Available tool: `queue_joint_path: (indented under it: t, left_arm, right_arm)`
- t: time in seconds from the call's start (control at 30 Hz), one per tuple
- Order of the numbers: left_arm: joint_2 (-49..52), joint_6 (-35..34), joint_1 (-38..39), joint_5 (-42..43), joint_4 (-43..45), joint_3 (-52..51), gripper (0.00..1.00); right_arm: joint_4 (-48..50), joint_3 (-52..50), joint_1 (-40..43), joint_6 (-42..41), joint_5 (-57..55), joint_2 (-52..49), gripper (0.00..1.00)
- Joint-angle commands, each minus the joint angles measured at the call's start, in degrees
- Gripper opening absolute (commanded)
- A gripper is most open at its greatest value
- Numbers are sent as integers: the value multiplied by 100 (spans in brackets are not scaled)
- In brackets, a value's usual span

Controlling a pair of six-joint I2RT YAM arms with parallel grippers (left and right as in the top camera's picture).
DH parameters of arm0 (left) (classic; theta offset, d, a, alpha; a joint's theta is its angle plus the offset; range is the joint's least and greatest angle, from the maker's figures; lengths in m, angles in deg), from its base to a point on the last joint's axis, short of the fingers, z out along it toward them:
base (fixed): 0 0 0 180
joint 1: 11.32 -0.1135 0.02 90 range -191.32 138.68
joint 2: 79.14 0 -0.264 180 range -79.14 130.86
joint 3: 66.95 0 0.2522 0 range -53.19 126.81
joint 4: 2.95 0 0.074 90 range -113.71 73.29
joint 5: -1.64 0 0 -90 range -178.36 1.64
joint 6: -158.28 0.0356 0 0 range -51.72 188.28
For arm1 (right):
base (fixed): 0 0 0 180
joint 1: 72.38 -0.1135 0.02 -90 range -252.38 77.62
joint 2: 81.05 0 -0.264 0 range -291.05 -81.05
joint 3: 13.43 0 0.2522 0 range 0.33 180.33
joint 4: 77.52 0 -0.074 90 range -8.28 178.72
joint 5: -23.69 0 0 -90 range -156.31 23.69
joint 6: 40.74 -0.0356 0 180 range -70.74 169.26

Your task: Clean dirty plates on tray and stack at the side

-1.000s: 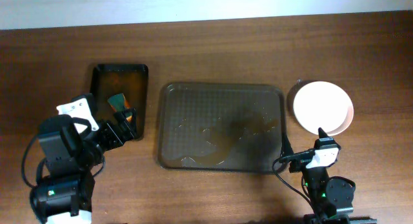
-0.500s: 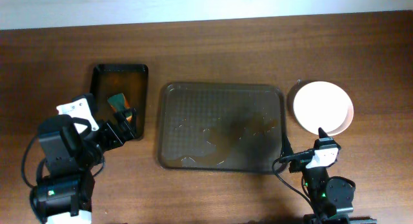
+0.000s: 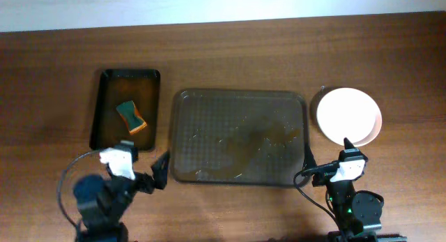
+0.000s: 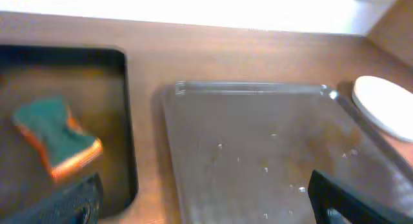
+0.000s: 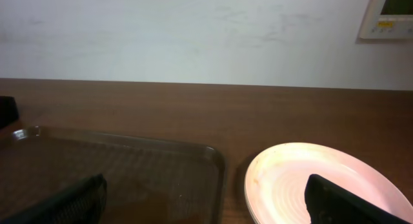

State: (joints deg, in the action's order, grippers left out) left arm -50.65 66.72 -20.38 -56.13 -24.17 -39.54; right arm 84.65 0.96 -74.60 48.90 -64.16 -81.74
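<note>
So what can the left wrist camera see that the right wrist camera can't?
Only the left wrist camera sees the green and orange sponge lying in the small black tray. Only the right wrist camera sees the panel on the white wall. Both see the big brown tray and the white plate beside it.

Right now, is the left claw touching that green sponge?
Apart. The overhead view shows the left gripper outside the small black tray, while the sponge lies inside it, a plain gap between them.

Black arms, white wrist blocks, black cables
</note>
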Motion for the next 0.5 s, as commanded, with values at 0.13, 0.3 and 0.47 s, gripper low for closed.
queue_joint_path:
  t: [0.13, 0.3, 0.47]
  left_arm:
    - [-1108, -772, 529, -820, 1729, -1303, 99]
    - [-1333, -1040, 1036, -2232, 1510, -1303, 100]
    - [-2415, -951, 1281, -2885, 282, -1309, 100]
  right_arm:
    - [-37, -31, 37, 13, -31, 44, 98]
    - [-37, -31, 37, 13, -31, 44, 98]
    - [-37, -31, 37, 13, -31, 44, 98]
